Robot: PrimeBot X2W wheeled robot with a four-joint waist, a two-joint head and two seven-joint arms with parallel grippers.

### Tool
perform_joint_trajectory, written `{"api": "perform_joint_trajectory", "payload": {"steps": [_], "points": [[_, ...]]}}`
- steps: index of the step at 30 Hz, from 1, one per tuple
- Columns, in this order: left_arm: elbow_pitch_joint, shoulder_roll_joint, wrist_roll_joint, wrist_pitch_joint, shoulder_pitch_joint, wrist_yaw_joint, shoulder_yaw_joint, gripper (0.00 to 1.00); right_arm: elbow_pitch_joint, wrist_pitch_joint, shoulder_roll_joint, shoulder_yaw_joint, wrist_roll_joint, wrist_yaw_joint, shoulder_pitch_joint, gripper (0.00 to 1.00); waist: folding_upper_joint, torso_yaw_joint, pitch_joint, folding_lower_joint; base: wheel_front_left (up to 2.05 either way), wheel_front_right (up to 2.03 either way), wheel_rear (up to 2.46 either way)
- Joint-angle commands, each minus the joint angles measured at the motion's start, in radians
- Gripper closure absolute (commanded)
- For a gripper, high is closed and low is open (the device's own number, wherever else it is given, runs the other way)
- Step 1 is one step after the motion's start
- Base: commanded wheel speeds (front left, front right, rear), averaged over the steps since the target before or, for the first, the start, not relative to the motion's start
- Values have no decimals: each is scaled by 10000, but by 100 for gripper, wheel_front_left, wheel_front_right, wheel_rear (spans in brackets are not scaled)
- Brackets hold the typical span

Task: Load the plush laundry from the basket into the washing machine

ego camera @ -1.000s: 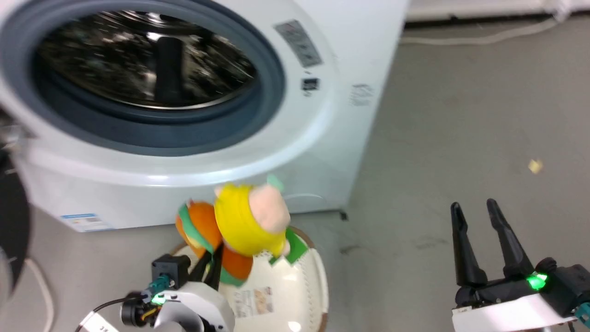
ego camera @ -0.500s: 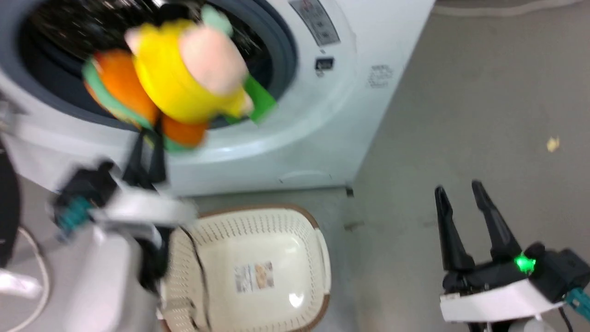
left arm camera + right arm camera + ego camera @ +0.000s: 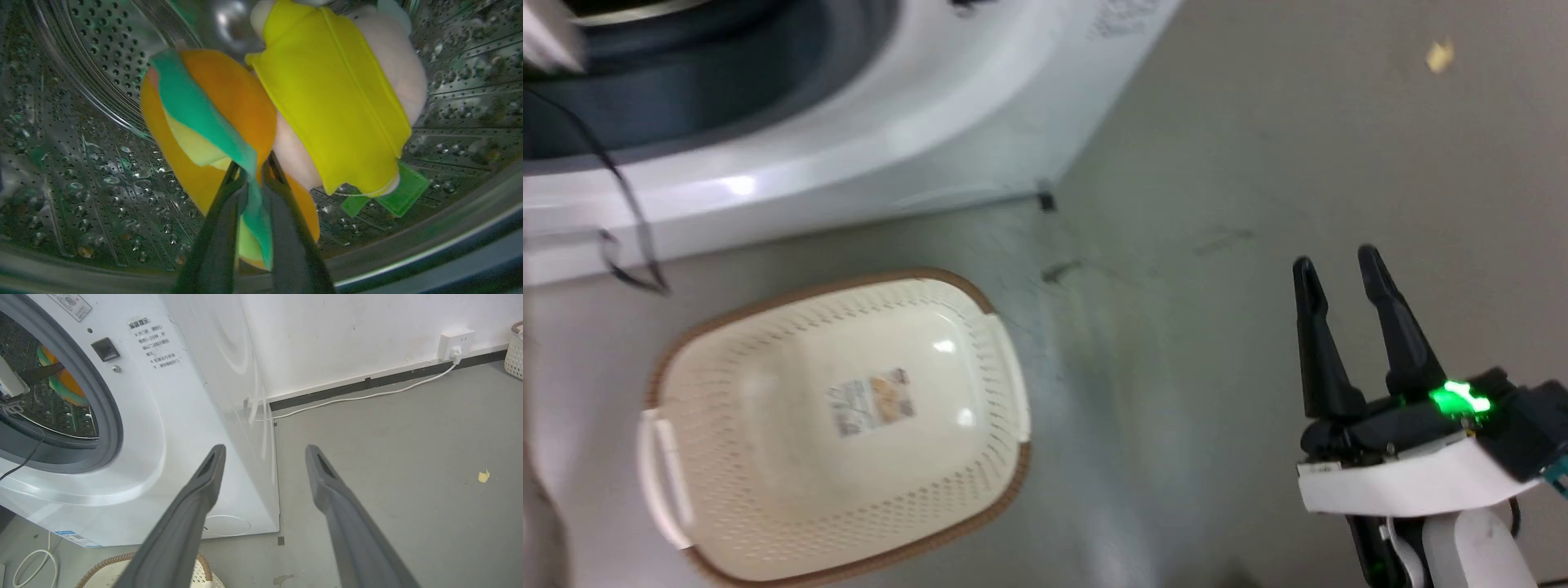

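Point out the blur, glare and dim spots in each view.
Head view: motion blur smears the washing machine, glare spots dot the basket, the right gripper is crisper. Left wrist view: the drum is dim with glints, the plush laundry bright, the left gripper dark and soft. Right wrist view: evenly lit, near fingers out of focus.

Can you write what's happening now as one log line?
left gripper: shut on toy, inside drum | right gripper: open, above floor | basket: no toy
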Motion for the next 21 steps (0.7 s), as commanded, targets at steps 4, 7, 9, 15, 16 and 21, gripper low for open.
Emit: {"api": "perform_joint_trajectory", "payload": {"steps": [4,7,9,15,16,21], "points": [[1283,648,449,1056,-1599,-94,-323,100,-41,-44,1,181,411,-7,-450,0,0,-1069,1158,-2,0,0,0],[2030,879,673,1530,-2120,-160,-558,100,-24,-44,1,261,557,-7,-586,0,0,-1225,1314,-2,0,0,0],[2462,953,767,1801,-2287,-204,-700,100,4,-44,1,249,623,-7,-633,0,0,-1262,1344,-2,0,0,0],[3239,837,725,1679,-2309,-164,-828,100,63,-44,1,124,611,-7,-763,0,0,-1120,1192,-2,0,0,0],[3330,779,687,1563,-2273,-177,-839,100,60,-44,1,93,571,-7,-775,0,0,-1062,1121,-2,0,0,0],[3708,450,545,757,-1916,-219,-932,0,74,-44,1,-93,266,-7,-733,0,0,-679,483,-2,0,0,0]]}}
